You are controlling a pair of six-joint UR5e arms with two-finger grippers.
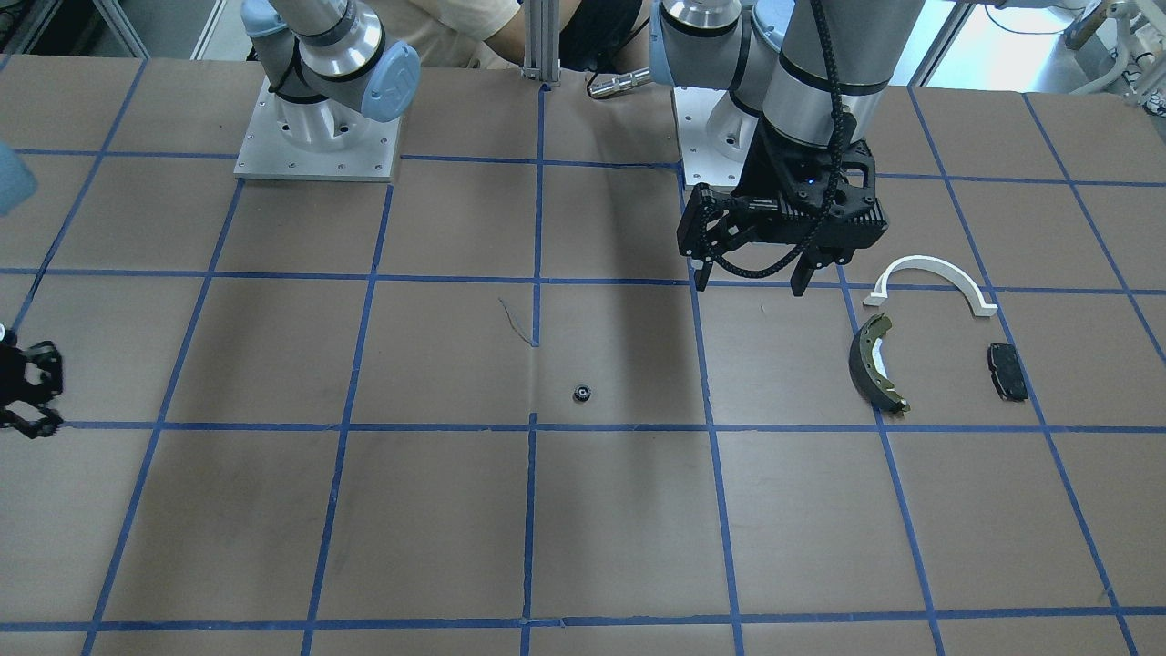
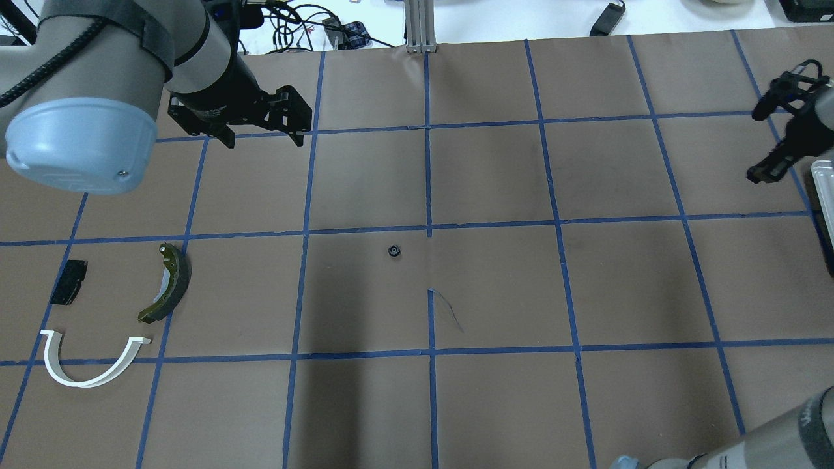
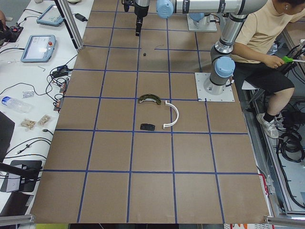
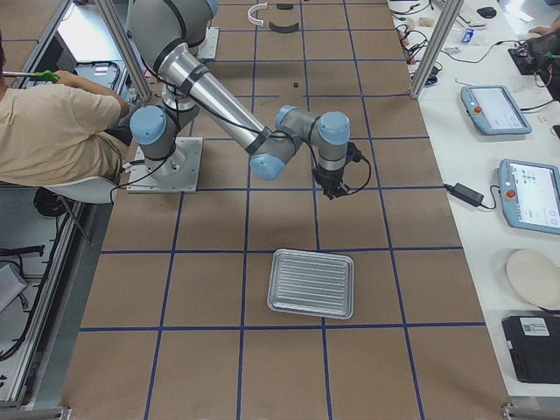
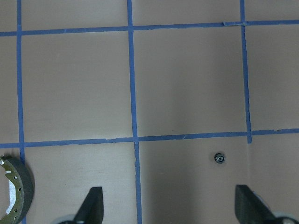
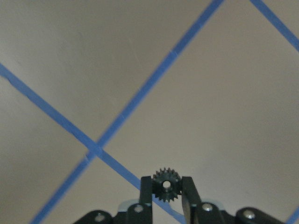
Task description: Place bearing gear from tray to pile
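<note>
Dark bearing gear (image 6: 165,178) sits pinched between the right gripper's (image 6: 166,183) jaws, above the counter (image 6: 210,93) and well apart from the pile (image 1: 863,357); the left gripper (image 1: 751,284) hangs near the pile, jaws spread.

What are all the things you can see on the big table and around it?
loose gear: one, black, alone near the table's middle
held gear: one, dark, pinched in the right gripper
half-ring: one, white, on the robot's left side
brake shoe: one, dark with an olive edge, beside the half-ring
pad: one, black, beside the brake shoe
tray: one, silver, on the robot's right side
table: one, brown with blue tape squares
person: one, beige shirt, seated behind the robot
left gripper: one, black, open, above the table's left half
right gripper: one, black, shut, above the table near the tray
</note>
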